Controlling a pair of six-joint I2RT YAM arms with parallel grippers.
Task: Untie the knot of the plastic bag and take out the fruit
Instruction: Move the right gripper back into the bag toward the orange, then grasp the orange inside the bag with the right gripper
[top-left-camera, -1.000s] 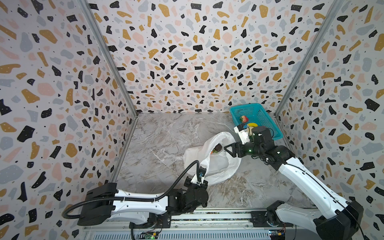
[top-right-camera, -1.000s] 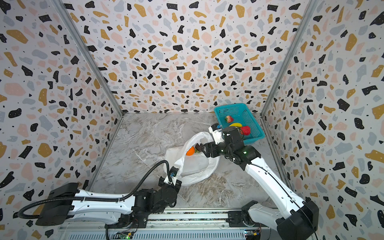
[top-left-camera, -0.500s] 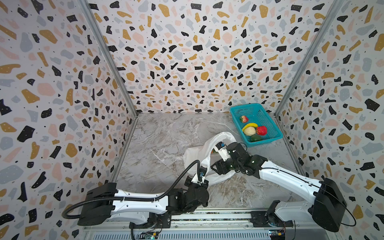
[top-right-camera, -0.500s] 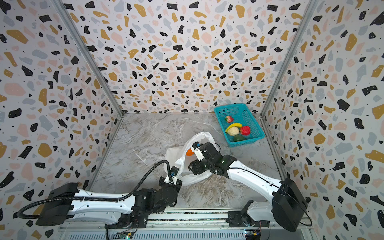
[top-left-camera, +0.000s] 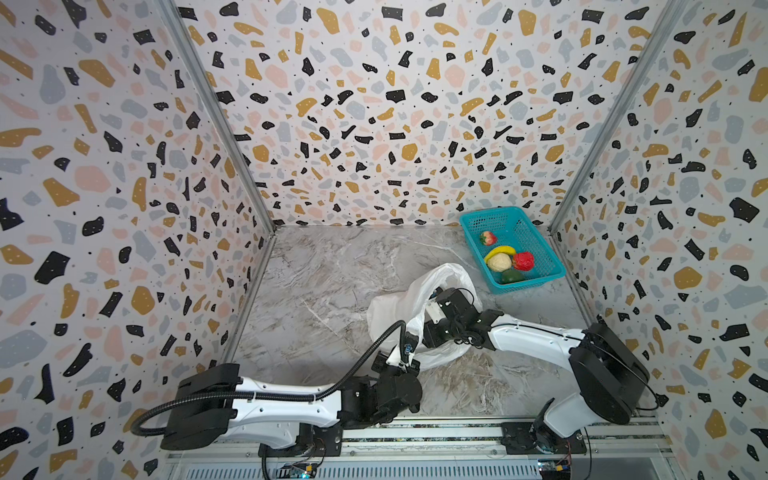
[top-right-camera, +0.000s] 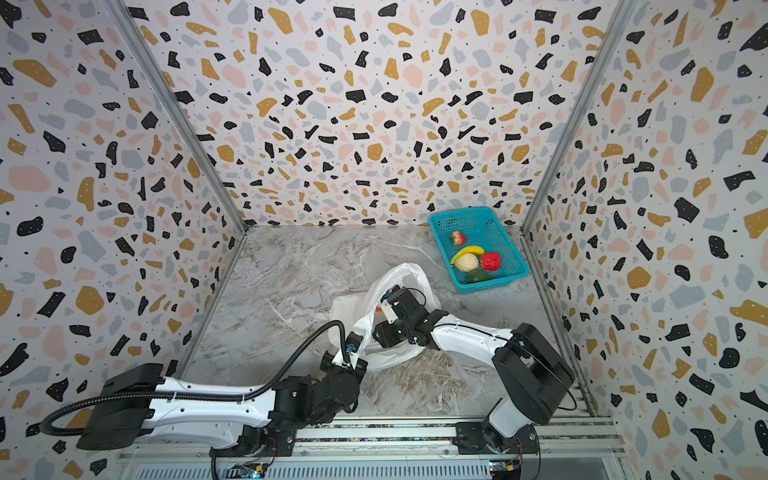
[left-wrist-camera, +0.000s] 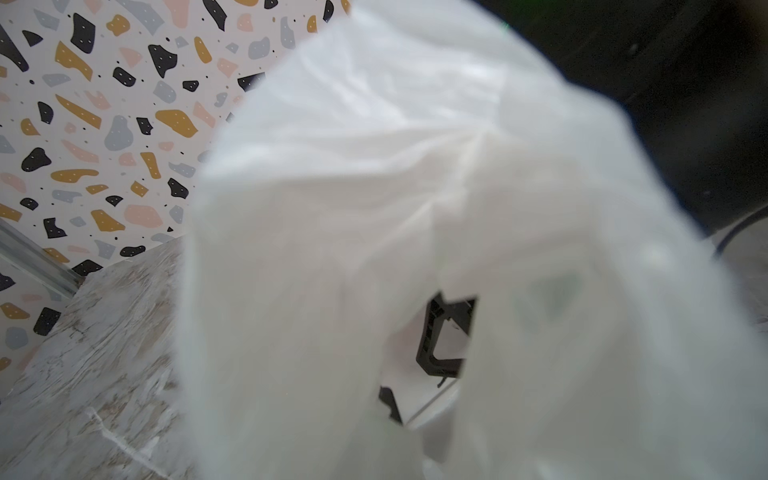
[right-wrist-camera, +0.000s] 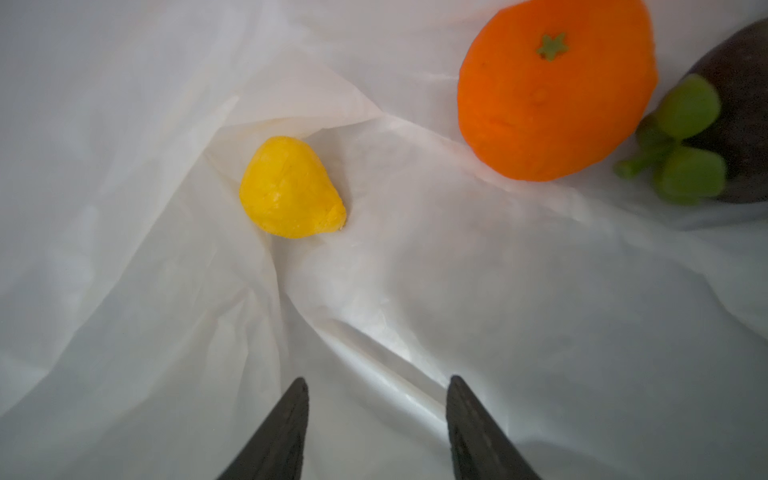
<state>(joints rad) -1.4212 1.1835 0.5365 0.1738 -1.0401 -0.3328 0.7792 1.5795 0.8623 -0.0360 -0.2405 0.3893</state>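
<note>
Terrazzo-print walls enclose a marbled desk (top-left-camera: 332, 270). The plastic bag (top-left-camera: 386, 316) lies mid-desk with its mouth open and no knot in sight, so the untying looks done and the emptying is the step in hand. The left gripper (top-left-camera: 399, 361) is closed, seemingly pinching the bag's near edge. The right gripper (right-wrist-camera: 378, 379) sits inside the bag, jaws partly apart and empty. The lemon (right-wrist-camera: 291, 189) lies just ahead of it, with the orange (right-wrist-camera: 557, 91) and a dark purple fruit (right-wrist-camera: 744, 104) beyond. Next, I judge, it must advance, straddle the lemon and close without snagging plastic.

Terrazzo-patterned walls (top-left-camera: 374, 104), grey marbled floor (top-left-camera: 332, 282), metal corner posts (top-left-camera: 217, 112), seemingly even light
</note>
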